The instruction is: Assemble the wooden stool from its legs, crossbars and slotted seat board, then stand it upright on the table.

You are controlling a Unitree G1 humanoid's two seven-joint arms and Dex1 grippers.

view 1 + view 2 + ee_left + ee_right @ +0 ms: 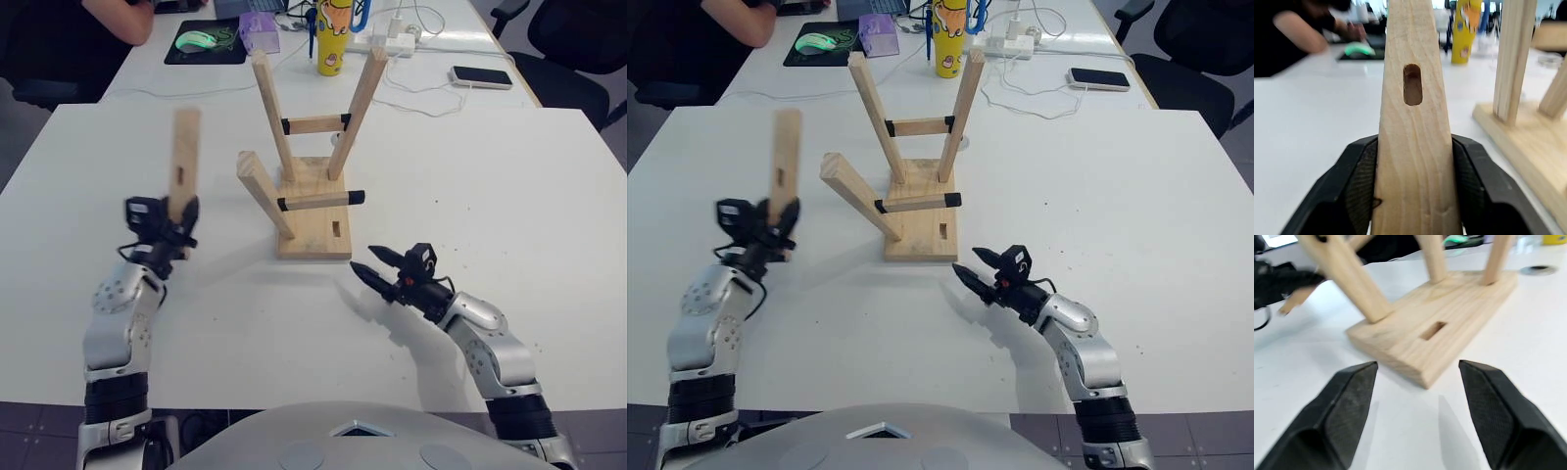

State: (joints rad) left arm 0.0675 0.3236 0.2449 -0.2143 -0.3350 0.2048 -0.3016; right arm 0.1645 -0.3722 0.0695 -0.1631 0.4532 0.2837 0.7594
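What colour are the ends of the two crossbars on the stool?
Black ends on pale wooden crossbars; clearest in the left eye view.

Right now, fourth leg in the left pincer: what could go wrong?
Left pincer grips the loose leg near its lower end; it may twist during insertion. Seat board lies unheld, right pincer open and apart from it, so pushing could slide it. Leg must meet empty slot and crossbar end together.
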